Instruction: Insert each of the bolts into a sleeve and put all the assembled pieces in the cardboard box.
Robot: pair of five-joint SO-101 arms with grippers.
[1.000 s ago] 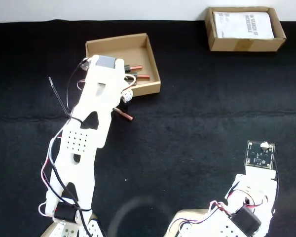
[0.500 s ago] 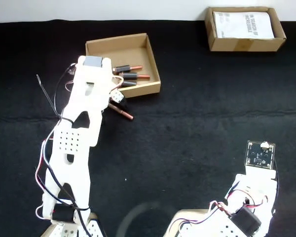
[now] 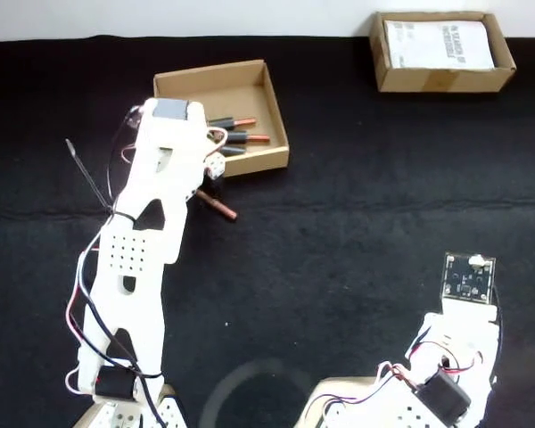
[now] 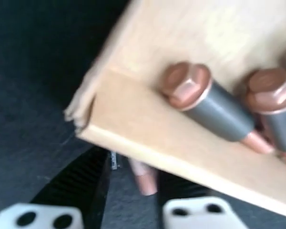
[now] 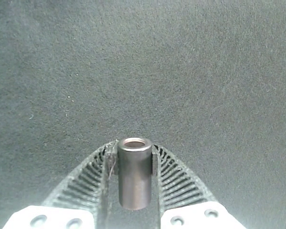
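Right gripper (image 5: pixel 132 149), table's near-right corner: clamped on an upright grey sleeve (image 5: pixel 134 176), open bore up | left gripper (image 4: pixel 133 174): fingers apart astride a bare copper bolt (image 3: pixel 217 204) lying just beside the box's (image 3: pixel 277 102) near wall | box, far left: three assembled pieces (image 3: pixel 233 123), hex-headed copper bolts in dark grey sleeves.

Table cloth (image 5: pixel 205 71) black, matt, felt-like. Cardboard box (image 3: pixel 209 71) tan, matt. Bolts (image 4: pixel 186 86) copper-toned metal, slight sheen. Sleeve (image 5: pixel 134 174) grey metal, smooth. Right gripper (image 5: pixel 133 149) fingers (image 5: pixel 83 183) black ribbed plastic.
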